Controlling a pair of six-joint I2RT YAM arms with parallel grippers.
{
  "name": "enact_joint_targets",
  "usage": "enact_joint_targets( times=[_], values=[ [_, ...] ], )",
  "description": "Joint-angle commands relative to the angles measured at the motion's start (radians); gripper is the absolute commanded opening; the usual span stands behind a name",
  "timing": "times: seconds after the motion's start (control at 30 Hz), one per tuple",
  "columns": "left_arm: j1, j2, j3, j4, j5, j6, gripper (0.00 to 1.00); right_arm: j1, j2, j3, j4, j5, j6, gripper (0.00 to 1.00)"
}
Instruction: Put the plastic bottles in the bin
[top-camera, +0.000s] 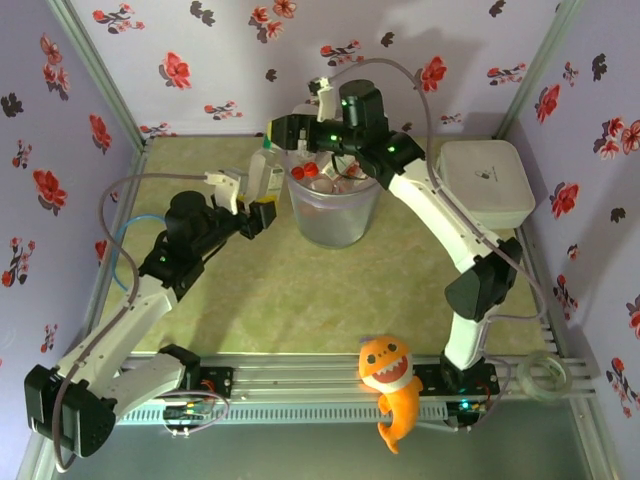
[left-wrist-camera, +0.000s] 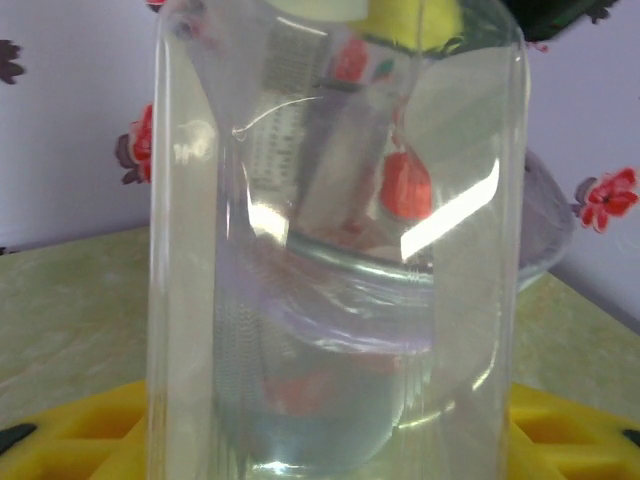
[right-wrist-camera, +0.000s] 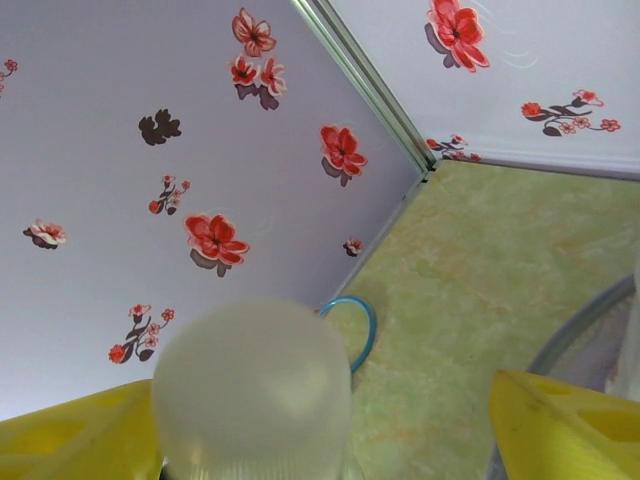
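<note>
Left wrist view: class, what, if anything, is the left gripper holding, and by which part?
The left gripper holds a clear plastic bottle, clamped across its see-through body; which end is nearer cannot be told.

Lavender-walled booth, yellow-green surface.
Walls (top-camera: 300, 60) are pale lavender on three sides, scattered with red and dark flower decals. Silver metal posts (top-camera: 100, 75) run up both back corners. The surface (top-camera: 280, 300) is mottled yellow-green and matte. A grooved aluminium rail (top-camera: 300, 385) spans the near edge. Light is soft and even, with faint shadows.
</note>
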Motion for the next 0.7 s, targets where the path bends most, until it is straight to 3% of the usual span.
enact_joint_targets(
  times=[0.0, 0.4, 0.67],
  values=[
    [-0.012, 0.005, 0.021, 0.072, 0.058, 0.05, 0.49, 0.012, 0.044, 0.058, 0.02, 0.008, 0.029, 0.82],
    [-0.012, 0.07, 0.07, 0.078, -0.054, 0.008, 0.5, 0.025, 0.044, 0.089, -0.11, 0.037, -0.038, 0.68],
    [-0.012, 0.084, 0.09, 0.115, -0.051, -0.006, 0.55, 0.025, 0.047, 0.118, -0.114, 0.047, -0.048, 0.47]
  ],
)
